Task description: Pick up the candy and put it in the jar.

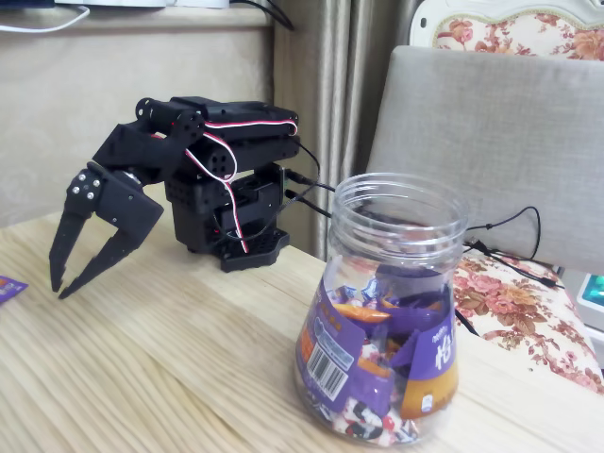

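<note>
A clear plastic jar stands without a lid on the wooden table at the front right; a purple wrapper with a white barcode and several sweets lie inside it. A small purple candy lies flat at the far left edge of the picture, cut off by the frame. My black gripper hangs with its tips pointing down just above the table, slightly to the right of the candy. Its fingers are spread a little, with nothing between them.
The arm's black base sits at the table's back edge, with red and white wires over it. A grey chair back stands behind the jar, and black cables run from the base towards it.
</note>
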You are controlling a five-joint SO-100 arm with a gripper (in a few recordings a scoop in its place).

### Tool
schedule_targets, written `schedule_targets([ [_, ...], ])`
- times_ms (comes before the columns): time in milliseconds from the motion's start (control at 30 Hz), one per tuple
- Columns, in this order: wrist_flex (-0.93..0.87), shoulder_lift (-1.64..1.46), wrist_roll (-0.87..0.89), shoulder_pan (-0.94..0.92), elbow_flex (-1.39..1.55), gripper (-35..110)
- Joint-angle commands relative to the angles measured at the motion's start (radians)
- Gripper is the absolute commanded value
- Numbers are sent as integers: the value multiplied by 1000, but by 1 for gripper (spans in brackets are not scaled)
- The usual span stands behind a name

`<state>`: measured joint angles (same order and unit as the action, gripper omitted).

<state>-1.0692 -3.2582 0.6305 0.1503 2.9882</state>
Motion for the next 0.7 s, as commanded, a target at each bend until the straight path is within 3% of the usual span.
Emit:
schedule_targets([
  [0,3,-20,-20,46,-15,2],
  [200,-81,-18,-2,28,-210,25],
  [367,-77,-9,38,-34,-437,25],
  [500,-109,222,52,-80,-660,9],
  [600,-133,321,28,-133,-755,10],
  [667,-199,445,18,-158,-845,19],
])
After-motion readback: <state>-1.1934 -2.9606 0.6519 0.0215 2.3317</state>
